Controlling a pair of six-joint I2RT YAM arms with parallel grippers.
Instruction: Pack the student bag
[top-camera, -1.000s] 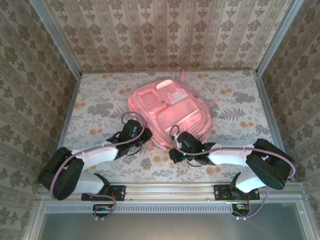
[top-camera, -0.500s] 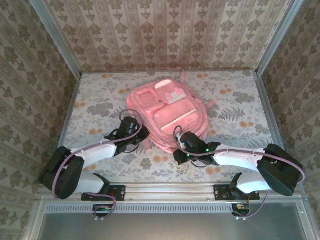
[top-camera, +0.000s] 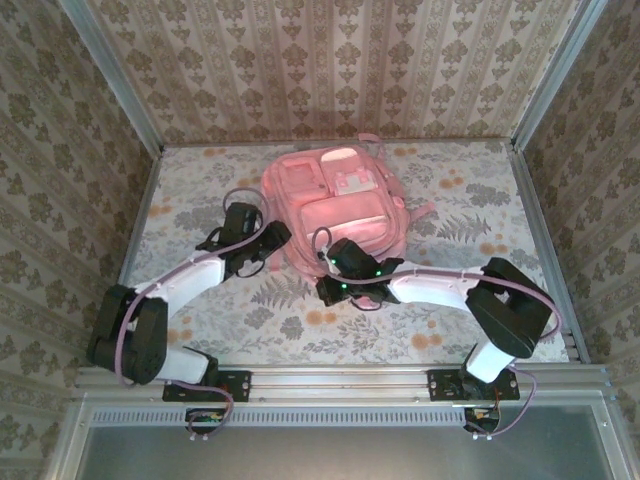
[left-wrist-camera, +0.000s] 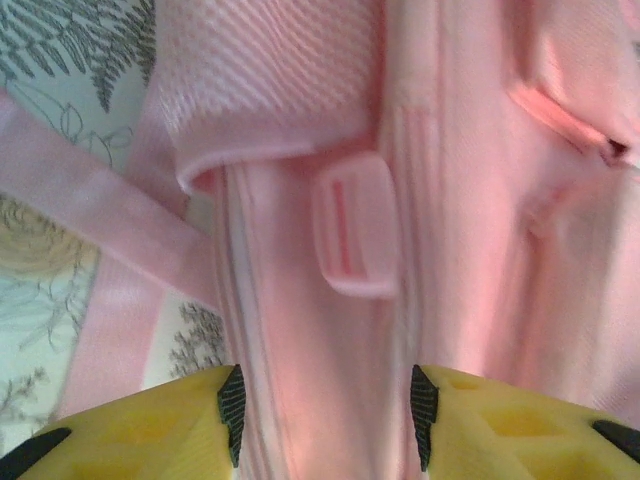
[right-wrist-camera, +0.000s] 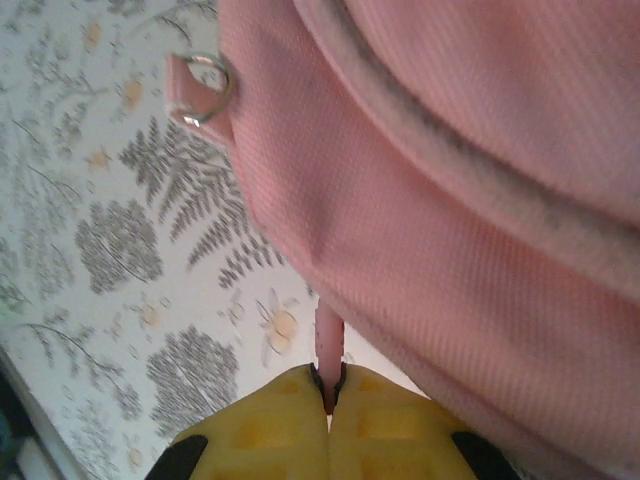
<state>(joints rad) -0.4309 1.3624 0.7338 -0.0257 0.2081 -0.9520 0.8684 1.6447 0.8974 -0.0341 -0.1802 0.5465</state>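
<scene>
The student bag (top-camera: 335, 205) lies flat on the floral-patterned worktop (top-camera: 470, 230), in the far half and about midway across, front pockets facing up and a small white patch showing near its far end. The left arm reaches in from the near left, and the left pincer (top-camera: 276, 234) stands at the bag's left edge. In the left wrist view, the left pincer (left-wrist-camera: 328, 410) is open: its yellow fingers (left-wrist-camera: 160, 435) stand well apart, one on each side of a seamed band of the pink bag (left-wrist-camera: 480, 200), and no closure on the fabric can be seen. A pale pink plastic slider (left-wrist-camera: 355, 225) sits on that band just beyond the fingers, and a pink strap (left-wrist-camera: 90, 200) runs across the worktop to the left of it. The right arm reaches across from the near right, and the right pincer (top-camera: 325, 285) rests at the near edge of the bag. In the right wrist view, the right pincer (right-wrist-camera: 328, 385) is closed, its two yellow fingers pressed together on a narrow pink tab (right-wrist-camera: 329, 340) that comes out from under the bag's (right-wrist-camera: 450, 200) edge. A small metal ring (right-wrist-camera: 207, 85) on a pink loop projects from the bag's side, over the worktop (right-wrist-camera: 120, 240). Whether the tab is a zip pull cannot be told.
</scene>
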